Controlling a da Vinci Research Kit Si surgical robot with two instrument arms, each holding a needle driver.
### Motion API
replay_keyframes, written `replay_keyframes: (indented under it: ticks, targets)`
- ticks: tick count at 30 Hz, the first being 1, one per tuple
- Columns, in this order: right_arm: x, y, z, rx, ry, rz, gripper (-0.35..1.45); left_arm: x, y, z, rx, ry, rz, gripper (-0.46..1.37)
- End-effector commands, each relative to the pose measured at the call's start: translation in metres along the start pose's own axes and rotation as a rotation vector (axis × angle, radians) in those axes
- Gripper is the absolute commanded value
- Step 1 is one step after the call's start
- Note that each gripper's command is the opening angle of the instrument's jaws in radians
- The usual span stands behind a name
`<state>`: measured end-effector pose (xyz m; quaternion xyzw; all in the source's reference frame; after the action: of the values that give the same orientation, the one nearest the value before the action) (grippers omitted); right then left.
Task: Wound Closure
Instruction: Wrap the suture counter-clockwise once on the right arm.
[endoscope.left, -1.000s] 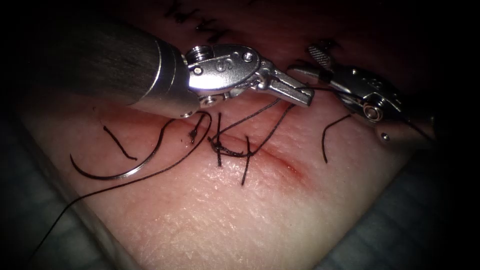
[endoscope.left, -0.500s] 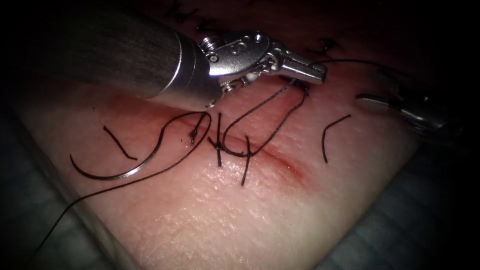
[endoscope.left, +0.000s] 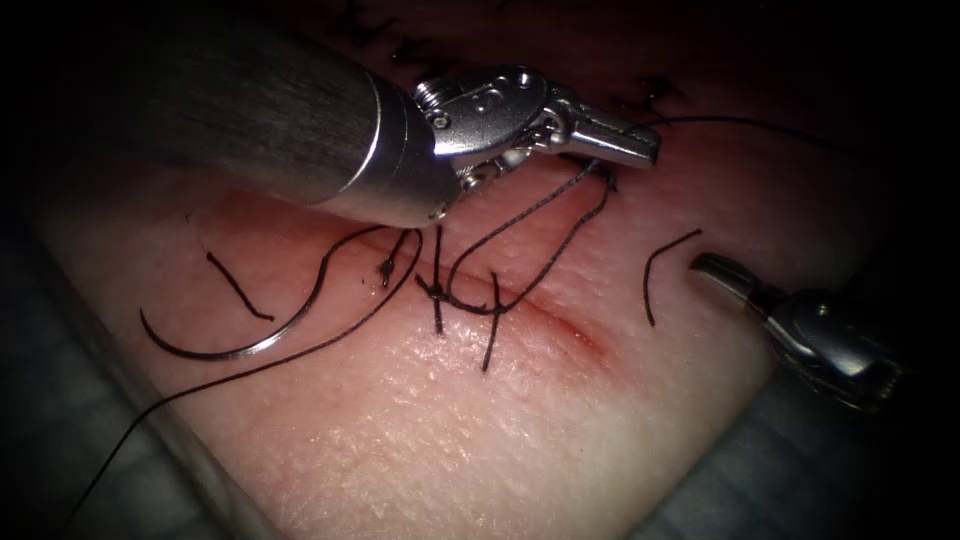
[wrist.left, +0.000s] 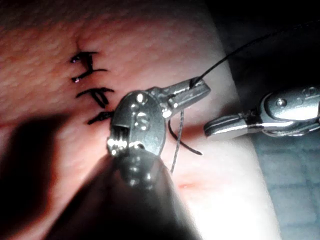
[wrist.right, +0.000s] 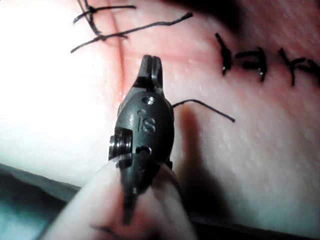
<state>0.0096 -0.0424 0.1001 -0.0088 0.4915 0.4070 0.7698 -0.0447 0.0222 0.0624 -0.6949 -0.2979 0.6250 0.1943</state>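
Note:
My left tool (endoscope.left: 625, 146) hangs over the upper part of the cut (endoscope.left: 545, 312), jaws shut on the thread (endoscope.left: 520, 215). From those jaws the thread loops down to a knot (endoscope.left: 437, 293) on the cut, and another strand runs off to the right. The curved needle (endoscope.left: 235, 345) lies loose on the tissue (endoscope.left: 480, 430) left of the cut, held by neither tool and not in the tissue. My right tool (endoscope.left: 712, 268) sits low on the right of the cut, jaws shut with nothing in them. The left wrist view has the left tool (wrist.left: 192, 92) gripping thread, and the right tool (wrist.left: 220, 127) close by.
Cut ends of thread lie on the tissue: one left of the cut (endoscope.left: 238, 287), one on the right (endoscope.left: 655, 275) beside my right tool. Finished stitches (wrist.left: 90, 75) cross the cut farther up, also seen as stitches (wrist.right: 250, 57) in the right wrist view. Thread trails off the tissue's lower left edge (endoscope.left: 130, 430).
My right tool left the thread beside the left jaws, dropped to the lower right and shut its jaws. The left tool shifted up and right, lifting the thread loop.

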Motion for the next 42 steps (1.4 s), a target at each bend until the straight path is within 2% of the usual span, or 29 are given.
replay_keyframes:
  ticks: [1,7,13,18,23,27,30,36,42]
  targets:
    - [0.0001,-0.0008,0.0008,0.011,-0.008,0.008,-0.35,0.0000,0.0000,0.0000,-0.025,-0.004,-0.001,-0.35]
    - [0.0011,-0.0042,0.0053,0.064,0.001,0.023,-0.35,-0.0001,-0.0001,0.0000,-0.038,-0.007,-0.013,-0.35]
    - [0.0014,-0.0053,0.0091,0.054,0.011,0.021,-0.35,-0.0004,0.0000,0.0001,-0.048,-0.011,-0.021,-0.35]
    - [0.0004,-0.0053,0.0124,0.068,0.029,0.004,-0.35,-0.0002,-0.0001,0.0004,-0.068,-0.014,-0.022,-0.35]
    - [-0.0007,-0.0048,0.0138,0.090,0.041,-0.030,-0.35,0.0000,-0.0001,0.0004,-0.095,-0.020,-0.036,-0.35]
    - [-0.0011,-0.0045,0.0146,0.155,0.058,-0.055,-0.35,-0.0002,-0.0003,0.0007,-0.114,-0.028,-0.035,-0.35]
    - [-0.0009,-0.0046,0.0152,0.206,0.121,-0.081,-0.35,-0.0007,-0.0009,0.0009,-0.144,-0.016,-0.021,-0.35]
    - [-0.0010,-0.0053,0.0162,0.300,0.168,-0.131,-0.35,-0.0014,-0.0022,0.0007,-0.197,-0.008,-0.006,-0.35]
    - [-0.0015,-0.0064,0.0171,0.361,0.181,-0.156,-0.35,-0.0017,-0.0030,0.0008,-0.234,0.001,-0.005,-0.35]
